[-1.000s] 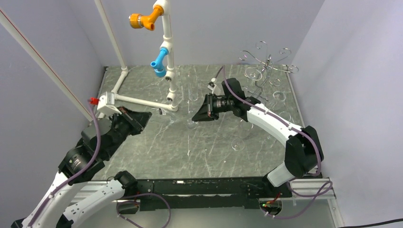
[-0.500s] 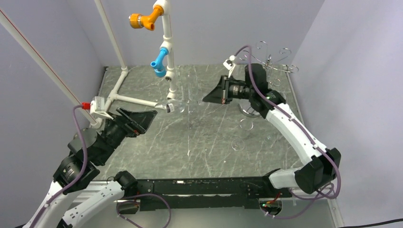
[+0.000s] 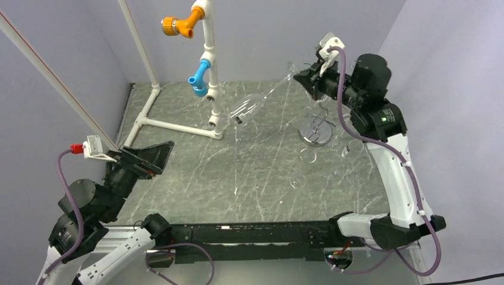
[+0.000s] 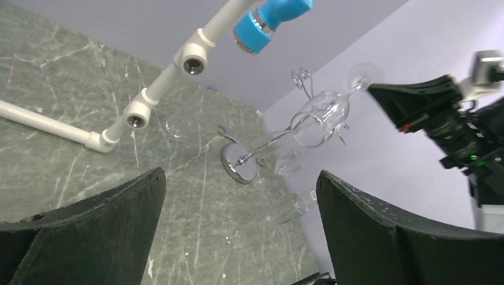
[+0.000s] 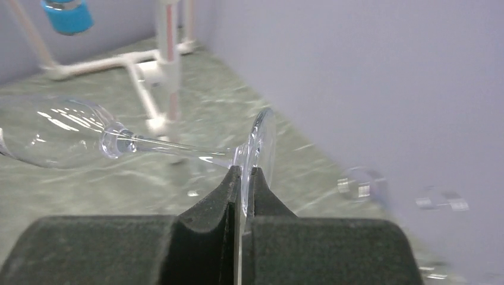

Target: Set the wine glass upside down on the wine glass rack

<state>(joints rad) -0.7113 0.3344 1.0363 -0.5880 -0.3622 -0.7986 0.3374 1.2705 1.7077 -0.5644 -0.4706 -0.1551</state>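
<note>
We see the left gripper (image 4: 241,181) with its two dark fingers (image 4: 89,231) spread wide across the bottom corners. Between them, above the green marbled table (image 4: 71,77), a wine glass (image 4: 321,119) hangs tilted in the air, its foot at the tip of the right gripper (image 4: 386,95). Past it stands the wine glass rack (image 4: 239,167) on its round shiny base. A white pipe frame (image 4: 138,113) with a blue fitting (image 4: 270,21) crosses the upper left.

The desk (image 3: 261,178) is grey-green marble veined with white. At the upper left of the frame the white pipe frame (image 3: 178,126) carries an orange fitting (image 3: 178,25) and a blue fitting (image 3: 199,80). The wine glass (image 3: 247,107) is clear, the wine glass rack (image 3: 316,133) shiny chrome. The left hand (image 4: 241,177) and right hand (image 5: 241,177) are black, against pale lilac walls (image 3: 285,35).
</note>
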